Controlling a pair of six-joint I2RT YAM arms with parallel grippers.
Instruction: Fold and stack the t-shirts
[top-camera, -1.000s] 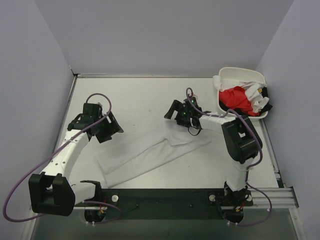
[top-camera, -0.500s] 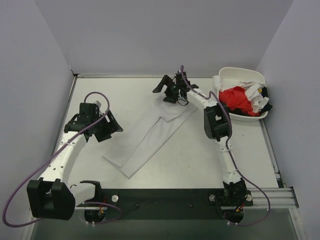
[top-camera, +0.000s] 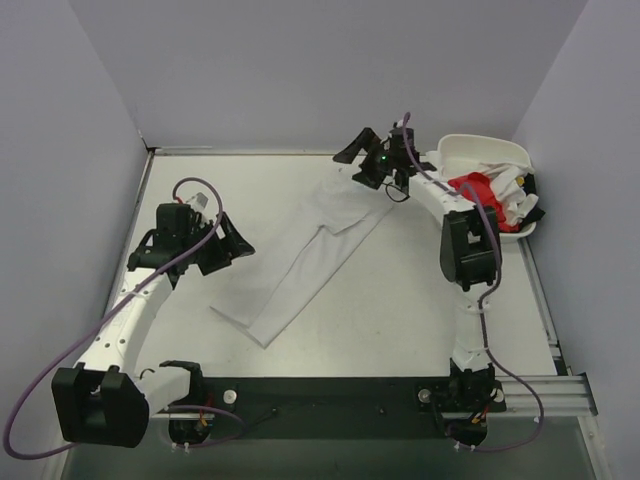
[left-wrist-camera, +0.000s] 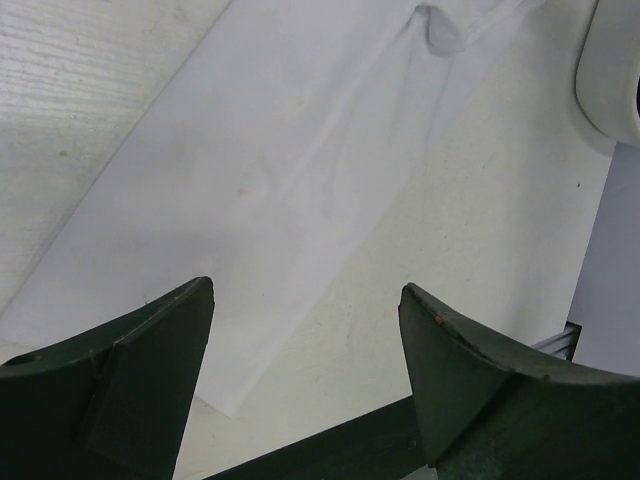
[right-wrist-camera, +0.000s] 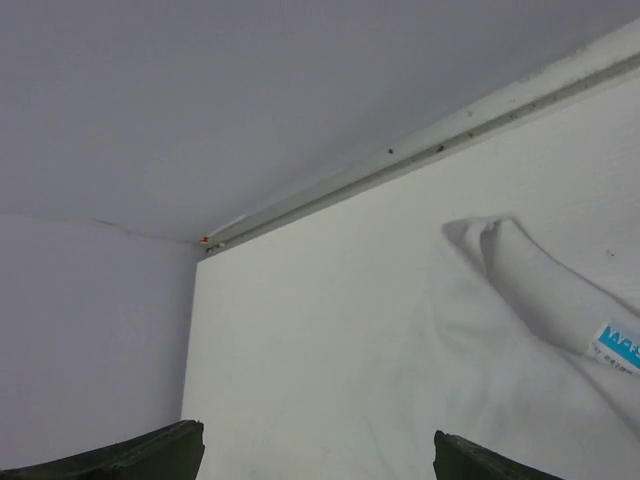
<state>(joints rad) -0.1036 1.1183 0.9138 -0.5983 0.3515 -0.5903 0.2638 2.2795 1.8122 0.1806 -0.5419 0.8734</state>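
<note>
Right gripper (top-camera: 358, 165) swung rightward, gaping like left gripper (left-wrist-camera: 305, 292); only wrist shows t-shirt (right-wrist-camera: 470, 340) label (right-wrist-camera: 618, 348)

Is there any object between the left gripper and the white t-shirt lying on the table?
Nothing visible. The left gripper, open, hangs beside the white t-shirt, and only bare table shows between them. The tub of other shirts sits far off to the right.

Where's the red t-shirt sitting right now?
In the top view, the red t-shirt lies in the white tub at the far right corner of the table, bundled among white shirts, to the right of the right gripper.
</note>
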